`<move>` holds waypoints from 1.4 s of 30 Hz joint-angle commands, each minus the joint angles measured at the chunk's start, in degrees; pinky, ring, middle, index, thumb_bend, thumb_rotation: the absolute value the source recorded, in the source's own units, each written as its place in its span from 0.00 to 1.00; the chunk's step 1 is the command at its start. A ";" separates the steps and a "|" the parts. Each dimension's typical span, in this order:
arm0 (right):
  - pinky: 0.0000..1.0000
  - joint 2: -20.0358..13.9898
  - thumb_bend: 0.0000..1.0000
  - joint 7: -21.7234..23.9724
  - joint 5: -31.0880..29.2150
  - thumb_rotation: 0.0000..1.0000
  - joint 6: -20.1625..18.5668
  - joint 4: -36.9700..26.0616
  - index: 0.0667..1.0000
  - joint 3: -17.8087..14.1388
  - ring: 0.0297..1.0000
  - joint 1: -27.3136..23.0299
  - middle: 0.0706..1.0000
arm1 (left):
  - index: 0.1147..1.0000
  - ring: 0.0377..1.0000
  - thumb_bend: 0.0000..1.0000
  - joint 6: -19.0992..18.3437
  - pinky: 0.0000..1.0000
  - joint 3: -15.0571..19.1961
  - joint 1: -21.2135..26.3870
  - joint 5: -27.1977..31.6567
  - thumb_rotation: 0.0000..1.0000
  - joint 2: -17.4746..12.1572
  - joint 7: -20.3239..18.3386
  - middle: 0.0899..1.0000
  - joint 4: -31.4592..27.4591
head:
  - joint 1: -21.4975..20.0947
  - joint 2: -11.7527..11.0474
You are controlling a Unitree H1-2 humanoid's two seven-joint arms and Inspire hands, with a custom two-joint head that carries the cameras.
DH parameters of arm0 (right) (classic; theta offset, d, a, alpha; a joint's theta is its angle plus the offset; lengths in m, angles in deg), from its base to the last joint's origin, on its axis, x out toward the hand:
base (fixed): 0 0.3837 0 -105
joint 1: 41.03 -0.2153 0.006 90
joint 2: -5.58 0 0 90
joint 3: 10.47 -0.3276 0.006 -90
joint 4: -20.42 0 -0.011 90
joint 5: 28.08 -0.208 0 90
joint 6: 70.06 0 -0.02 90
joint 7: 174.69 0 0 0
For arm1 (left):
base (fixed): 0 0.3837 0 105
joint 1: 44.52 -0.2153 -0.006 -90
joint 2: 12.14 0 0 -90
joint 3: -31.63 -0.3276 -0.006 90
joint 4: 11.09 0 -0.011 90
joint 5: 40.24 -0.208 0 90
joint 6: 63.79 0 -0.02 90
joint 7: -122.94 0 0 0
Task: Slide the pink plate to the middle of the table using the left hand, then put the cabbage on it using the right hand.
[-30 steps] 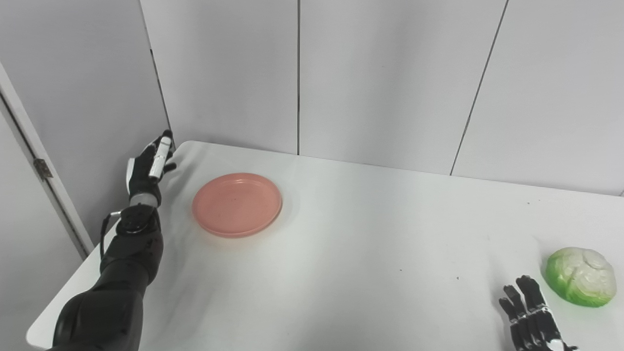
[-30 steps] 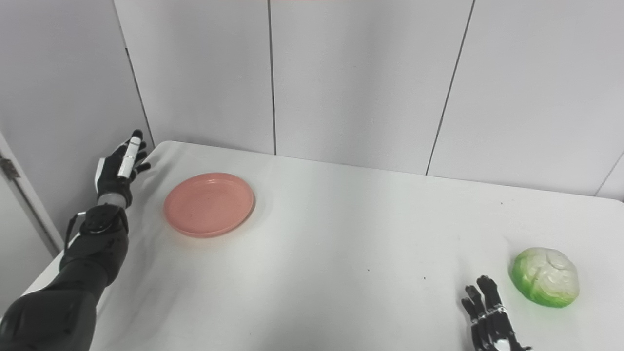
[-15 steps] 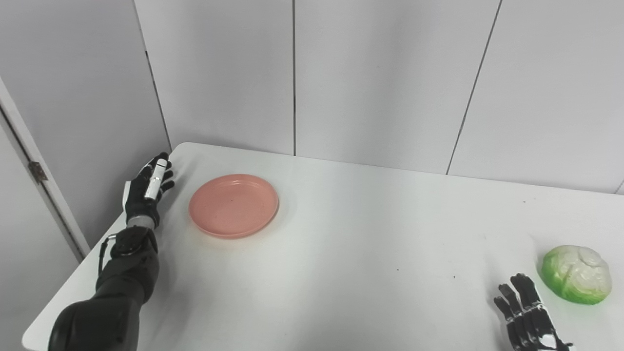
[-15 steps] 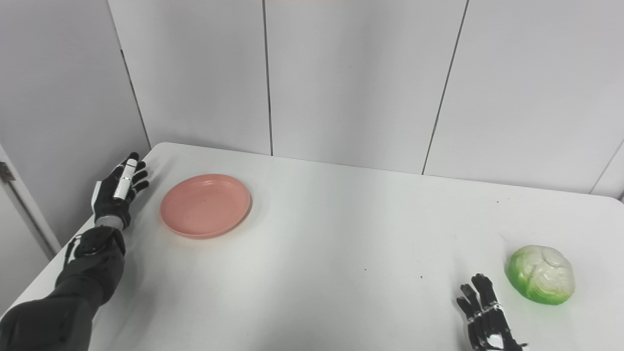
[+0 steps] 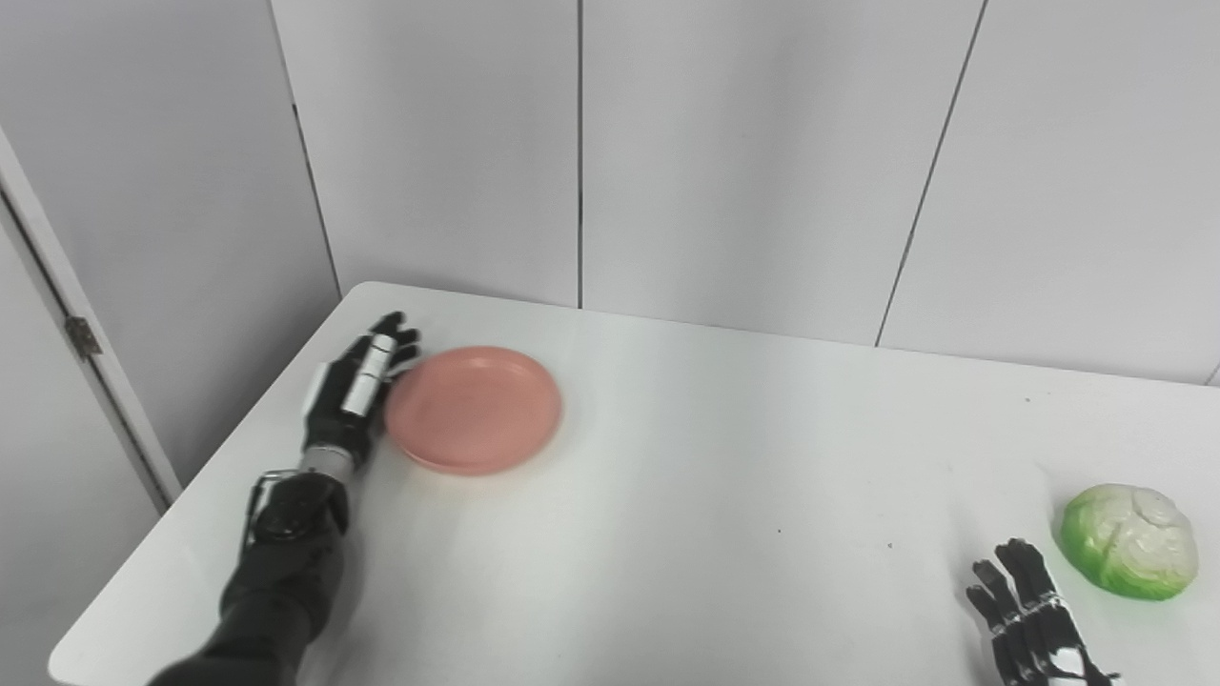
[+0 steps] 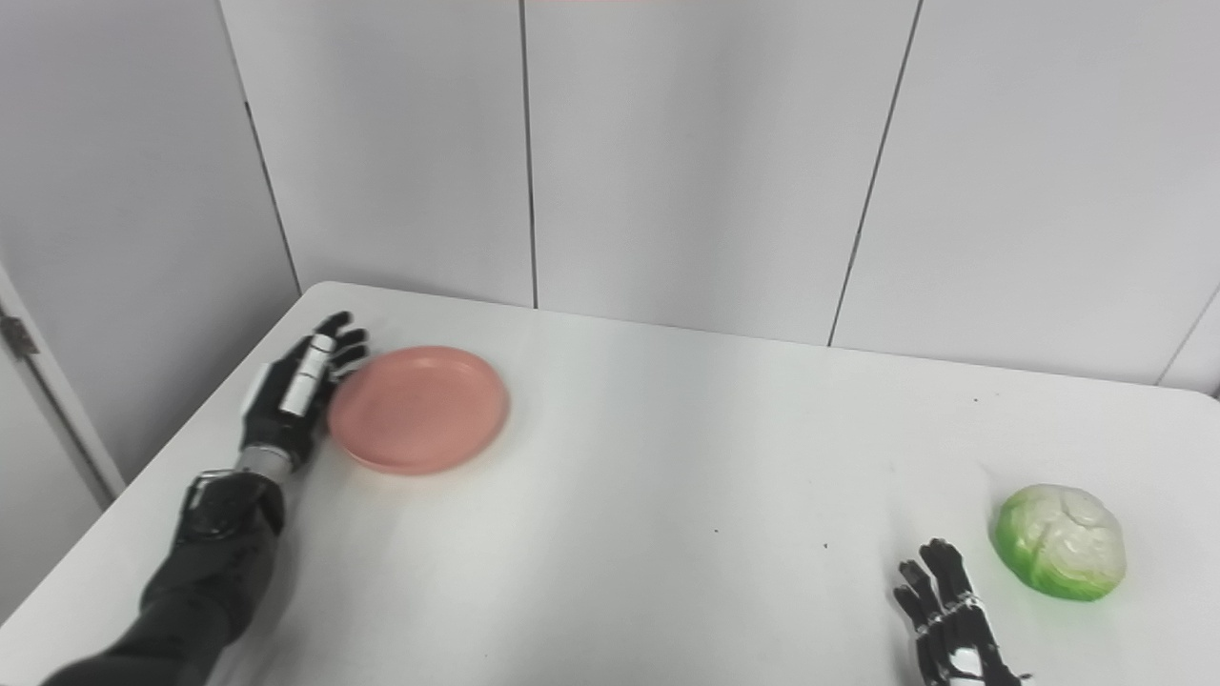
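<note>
The first step, the sliding of the pink plate (image 5: 474, 409), is in hand. The plate lies flat near the far left corner of the table (image 5: 667, 534), well short of the table's middle. The left hand (image 5: 355, 395) is turned on its edge with its fingers stretched out and apart, holding nothing; its inner side is set against the plate's left rim, and contact appears to be made there, though a thin gap cannot be ruled out.

The cabbage (image 5: 1130, 540) rests near the right edge. The right hand (image 5: 1034, 629) is seen only in part at the near edge, just beside the cabbage but apart from it, fingers spread and empty.

A steady sideways push towards the table's middle is judged to be called for next, with the hand kept low against the rim so that it is not ridden over or the plate spun aside.
</note>
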 commanded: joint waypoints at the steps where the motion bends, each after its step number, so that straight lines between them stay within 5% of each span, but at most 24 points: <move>1: 0.93 0.04 0.84 -0.13 0.40 0.89 -2.54 0.37 0.90 0.86 0.92 1.43 0.94 | 0.80 0.83 0.74 -1.58 0.74 -0.91 -3.96 -0.20 0.71 2.58 -1.14 0.80 -0.79 | 0.01 0.18; 10: 0.92 0.41 0.85 -0.89 0.81 0.89 -3.12 -0.57 0.90 1.38 0.91 1.54 0.94 | 0.81 0.83 0.85 -6.90 0.76 -2.92 -6.26 -1.37 0.72 4.80 -1.03 0.80 -7.97 | -0.66 0.66; 23: 0.93 1.53 0.87 -1.98 2.42 0.88 -3.49 -1.12 0.89 2.70 0.91 1.10 0.93 | 0.81 0.84 0.80 -12.46 0.74 -4.77 -6.26 -1.69 0.71 9.54 0.13 0.80 -14.57 | -4.57 1.47; 42: 0.90 5.03 0.87 -6.87 7.36 0.89 -4.68 -2.87 0.86 7.53 0.89 0.55 0.91 | 0.84 0.86 0.74 -14.69 0.73 -5.65 -3.09 -3.47 0.78 17.15 5.28 0.83 -13.28 | -16.85 2.86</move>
